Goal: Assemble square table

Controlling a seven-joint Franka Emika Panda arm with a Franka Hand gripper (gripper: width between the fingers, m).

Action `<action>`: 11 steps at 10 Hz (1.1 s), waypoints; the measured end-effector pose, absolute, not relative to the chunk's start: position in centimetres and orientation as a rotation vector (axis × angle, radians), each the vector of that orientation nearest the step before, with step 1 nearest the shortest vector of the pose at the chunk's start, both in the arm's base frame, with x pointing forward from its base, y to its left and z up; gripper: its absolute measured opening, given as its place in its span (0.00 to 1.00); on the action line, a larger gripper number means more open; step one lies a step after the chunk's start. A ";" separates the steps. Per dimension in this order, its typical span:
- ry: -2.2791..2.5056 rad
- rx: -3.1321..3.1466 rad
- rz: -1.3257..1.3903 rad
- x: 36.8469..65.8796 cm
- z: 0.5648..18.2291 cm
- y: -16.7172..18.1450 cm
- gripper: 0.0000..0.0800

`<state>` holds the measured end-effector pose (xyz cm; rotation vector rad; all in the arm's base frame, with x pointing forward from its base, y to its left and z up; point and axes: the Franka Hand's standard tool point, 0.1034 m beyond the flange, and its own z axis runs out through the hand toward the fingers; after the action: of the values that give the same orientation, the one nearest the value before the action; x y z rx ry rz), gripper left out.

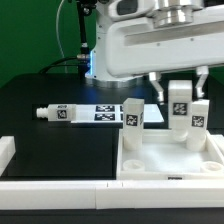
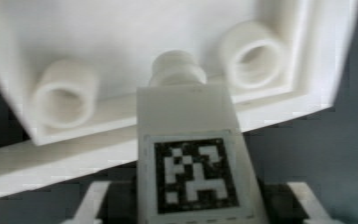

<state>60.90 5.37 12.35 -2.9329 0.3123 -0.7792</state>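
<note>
The square table's white slab (image 1: 165,168) lies rim-up at the exterior view's right, with round corner sockets (image 2: 256,55). One tagged white leg (image 1: 131,114) stands upright at its far left corner. My gripper (image 1: 181,92) is shut on another tagged leg (image 1: 184,108) and holds it upright over the slab's near part. In the wrist view this leg (image 2: 194,140) runs out from between my gripper's (image 2: 197,206) fingers. Its round tip points at the slab (image 2: 87,150), between two sockets. A third leg (image 1: 58,113) lies on its side on the black table.
The marker board (image 1: 103,112) lies flat behind the slab, between the lying leg and the upright one. A long white bar (image 1: 60,190) runs along the front edge, and another white block (image 1: 5,150) sits at the exterior view's left.
</note>
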 end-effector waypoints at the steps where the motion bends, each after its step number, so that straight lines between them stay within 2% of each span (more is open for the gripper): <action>1: 0.312 -2.931 -0.807 60.6 11.8 5.3 0.36; 4: 0.186 -2.954 -0.808 60.8 11.7 6.3 0.36; 6: 0.042 -2.963 -0.851 62.4 12.2 7.3 0.36; 7: -0.066 -2.979 -0.854 62.4 11.6 7.9 0.36; 11: -0.063 -2.979 -0.849 62.4 11.4 7.9 0.36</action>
<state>62.38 7.89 11.39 -2.9788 -0.0630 -0.8487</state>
